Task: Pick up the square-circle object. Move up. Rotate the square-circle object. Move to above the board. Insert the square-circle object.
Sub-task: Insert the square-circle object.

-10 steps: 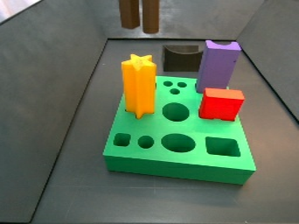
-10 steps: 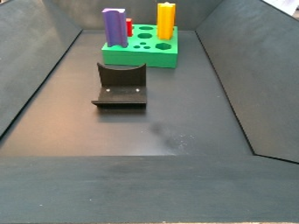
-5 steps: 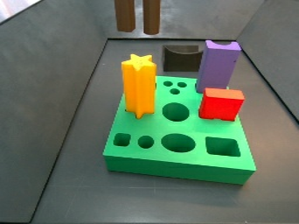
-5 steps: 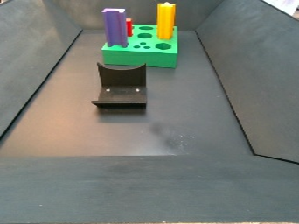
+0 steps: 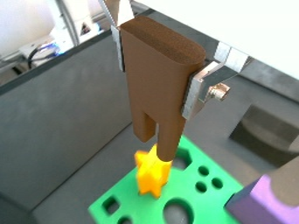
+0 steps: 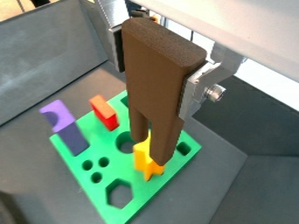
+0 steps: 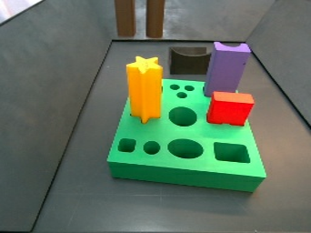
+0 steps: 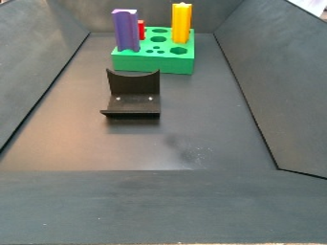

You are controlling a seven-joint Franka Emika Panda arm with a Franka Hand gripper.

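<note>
Your gripper (image 5: 156, 63) is clamped on the brown block (image 5: 159, 87), its silver fingers (image 5: 205, 81) pressed against the block's two flat sides. The block hangs upright with its two legs pointing down, high above the green board (image 6: 117, 175) and clear of it; in a side view only the leg tips (image 7: 140, 18) show at 12 o'clock. On the board you can see the yellow star (image 7: 144, 89) at 9 o'clock, the purple block (image 7: 227, 65) at 1 o'clock and the red block (image 7: 230, 107) at 3 o'clock. The fixture (image 8: 132, 93) stands on the floor near the board.
</note>
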